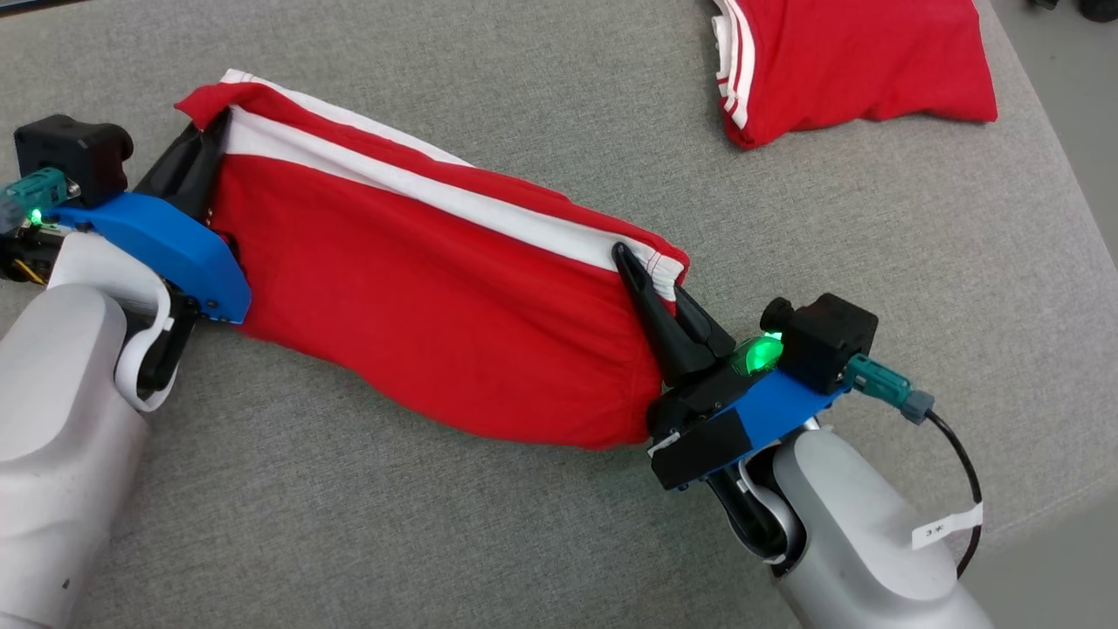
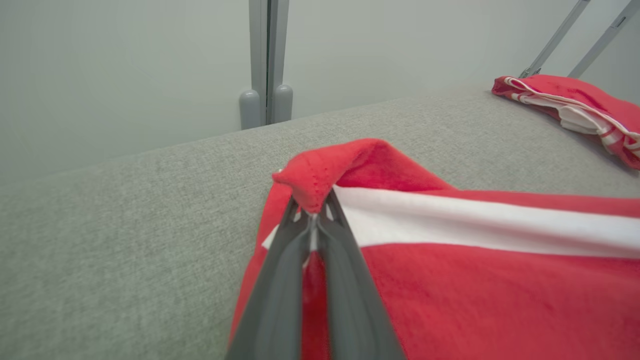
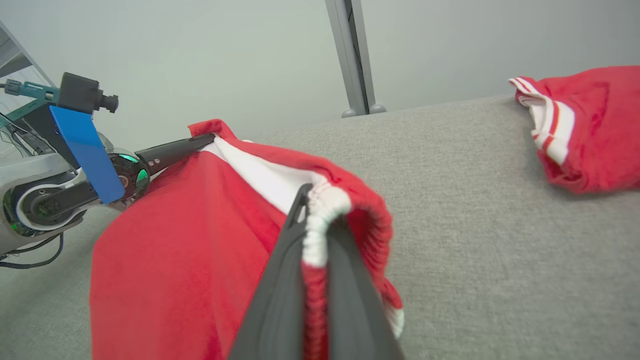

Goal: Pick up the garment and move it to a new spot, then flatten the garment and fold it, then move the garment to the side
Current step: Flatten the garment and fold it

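Note:
The garment is red with a white stripe and hangs stretched between my two grippers above the grey surface. My left gripper is shut on its left end, and the left wrist view shows the dark fingers pinching a red corner of the garment. My right gripper is shut on the right end, where the right wrist view shows a white ribbed hem of the garment clamped between the fingers. The cloth sags in the middle toward me.
A second red garment with white stripes lies folded at the far right of the grey cushioned surface. The surface's right edge drops to the floor. A grey post stands against the pale wall behind.

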Tool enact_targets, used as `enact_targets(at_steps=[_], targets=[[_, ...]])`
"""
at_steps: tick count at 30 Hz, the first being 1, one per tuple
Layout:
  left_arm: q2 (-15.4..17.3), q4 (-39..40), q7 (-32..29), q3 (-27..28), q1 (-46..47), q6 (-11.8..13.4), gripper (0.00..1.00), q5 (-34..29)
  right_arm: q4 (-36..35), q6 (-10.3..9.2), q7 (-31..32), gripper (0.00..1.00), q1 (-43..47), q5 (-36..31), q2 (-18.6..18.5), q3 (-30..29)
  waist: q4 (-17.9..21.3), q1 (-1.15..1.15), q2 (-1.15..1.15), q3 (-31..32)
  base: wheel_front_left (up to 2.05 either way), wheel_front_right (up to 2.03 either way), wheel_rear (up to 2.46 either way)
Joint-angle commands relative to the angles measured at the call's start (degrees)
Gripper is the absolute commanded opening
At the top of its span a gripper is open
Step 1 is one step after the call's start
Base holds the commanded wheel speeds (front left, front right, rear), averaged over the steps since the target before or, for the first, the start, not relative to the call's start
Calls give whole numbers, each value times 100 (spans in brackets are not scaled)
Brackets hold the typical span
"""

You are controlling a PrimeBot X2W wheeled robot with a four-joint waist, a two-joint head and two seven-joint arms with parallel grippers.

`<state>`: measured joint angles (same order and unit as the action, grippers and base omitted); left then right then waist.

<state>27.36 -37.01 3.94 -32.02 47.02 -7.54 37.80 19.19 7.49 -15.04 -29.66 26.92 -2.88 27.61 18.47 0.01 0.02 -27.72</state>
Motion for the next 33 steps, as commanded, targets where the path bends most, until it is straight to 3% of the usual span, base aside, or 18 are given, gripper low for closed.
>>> enact_targets(at_steps=[1,2,3,4,5,6,20,24,33], targets=[[46,-103,103,-58,189,13,0,71,58,1,-18,0,-155,73,-11,10,10,-1,-2,-26,0,0,0],[44,-185,160,-106,246,13,0,113,110,1,-17,0,-190,139,-10,10,17,-1,-2,-35,0,0,0],[35,-276,197,-159,286,14,0,154,172,1,-17,7,-206,203,-9,24,19,-1,-2,-38,0,0,0],[22,-360,239,-217,327,15,26,195,244,1,-18,41,-233,222,-9,49,16,-1,-2,-35,0,0,0],[-2,-434,277,-280,381,15,80,242,284,1,-17,79,-277,239,-9,55,8,-1,-2,-29,0,0,0],[-24,-493,331,-325,429,15,100,287,325,1,-18,100,-303,250,-10,62,-3,-1,-2,-20,0,0,0],[201,-725,1087,-611,120,13,100,916,278,1,-17,100,470,-437,-11,-392,-118,-1,-2,579,0,0,0],[330,-438,1128,-291,-131,13,100,871,-178,1,-17,100,904,-769,-33,-811,-129,-1,-2,797,0,0,0],[289,360,1129,457,-1085,115,100,244,-1357,1,-17,100,1784,-1350,-16,-1386,-198,-1,-2,990,0,0,0]])
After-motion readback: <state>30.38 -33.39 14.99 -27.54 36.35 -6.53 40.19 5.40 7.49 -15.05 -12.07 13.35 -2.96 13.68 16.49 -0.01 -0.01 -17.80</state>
